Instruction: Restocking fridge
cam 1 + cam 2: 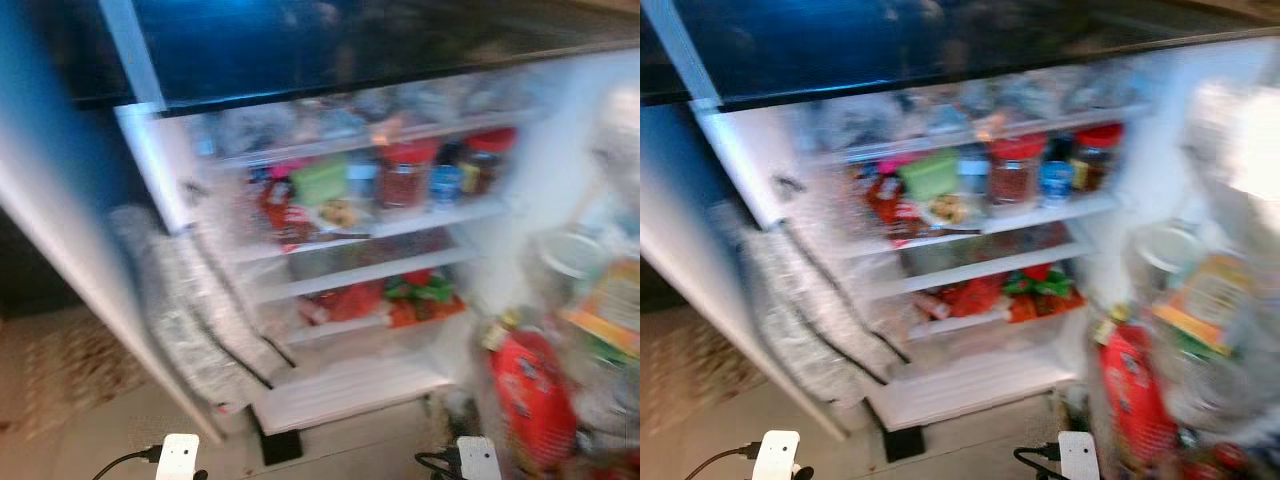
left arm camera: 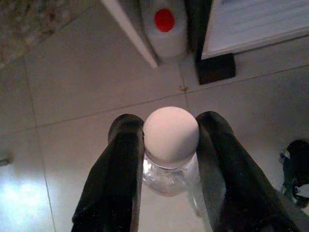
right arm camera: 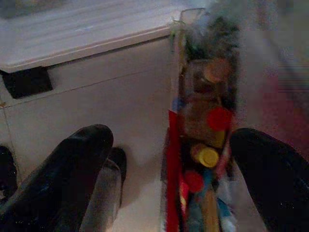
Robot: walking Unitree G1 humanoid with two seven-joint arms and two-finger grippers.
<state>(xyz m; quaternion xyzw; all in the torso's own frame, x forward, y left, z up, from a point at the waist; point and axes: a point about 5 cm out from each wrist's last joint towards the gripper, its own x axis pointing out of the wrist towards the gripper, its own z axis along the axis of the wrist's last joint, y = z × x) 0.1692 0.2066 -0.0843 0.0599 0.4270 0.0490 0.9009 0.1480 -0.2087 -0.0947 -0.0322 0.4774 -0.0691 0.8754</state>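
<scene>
The open white fridge [image 1: 350, 390] already has crowded shelves at twelve o'clock, yet the left gripper [image 2: 166, 159], clamped on a white-capped clear plastic bottle [image 2: 170, 145], holds it above the tiled floor, unstocked; the right gripper [image 3: 178, 193] gapes empty.

The open fridge [image 1: 545, 190] has white shelves [image 1: 400, 225] stacked one above another, all blurred. On the upper shelf stand two red-lidded jars [image 1: 404, 172], a blue-labelled container [image 1: 445, 182] and a green box [image 1: 320, 180] — with red packets [image 1: 280, 215] beside them. A lower shelf carries red and green packets [image 1: 400, 297]. The right door rack [image 1: 1200, 330] holds a red bottle [image 1: 1132, 385] and a jar [image 1: 1170, 250]. Below lies a pale tiled floor [image 2: 87, 72] — a black fridge foot [image 2: 215, 68] rests on it.
</scene>
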